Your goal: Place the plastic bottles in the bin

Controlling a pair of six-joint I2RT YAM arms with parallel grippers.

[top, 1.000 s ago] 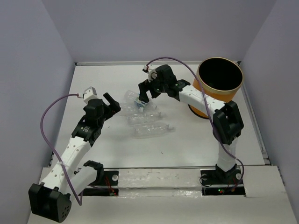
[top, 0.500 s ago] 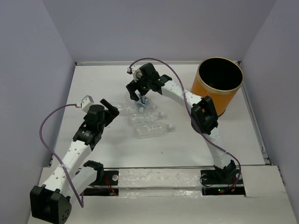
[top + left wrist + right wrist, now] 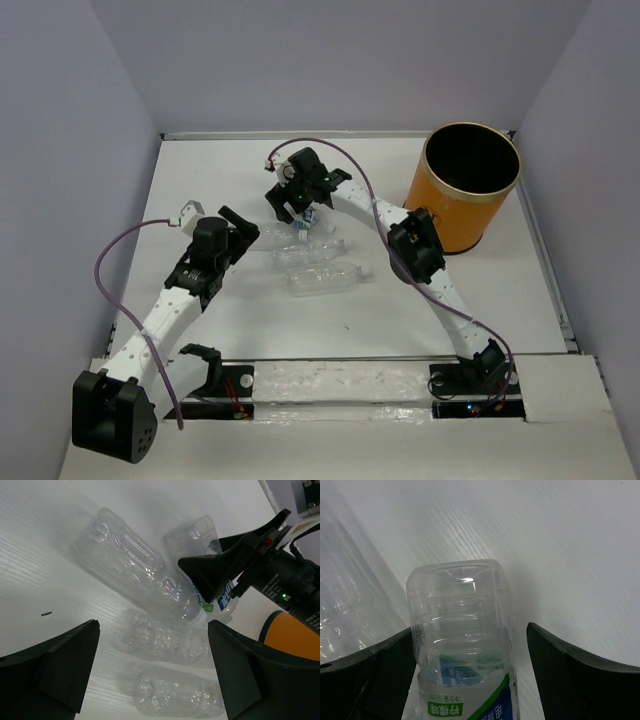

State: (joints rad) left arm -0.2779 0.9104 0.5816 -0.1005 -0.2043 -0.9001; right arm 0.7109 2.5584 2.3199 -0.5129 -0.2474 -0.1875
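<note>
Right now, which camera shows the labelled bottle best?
Right wrist: the labelled bottle fills the frame between the fingers of the right claw. Left wrist shows it half hidden behind that claw; top shows only a small blue patch.

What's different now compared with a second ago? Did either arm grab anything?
The right gripper swung left across the table, away from the bin, with its elbow following. It now stands open astride the labelled bottle without gripping it. The left gripper shifted only slightly and is open too. Nothing was grabbed or dropped. The other bottles and the bin lie where they were.
</note>
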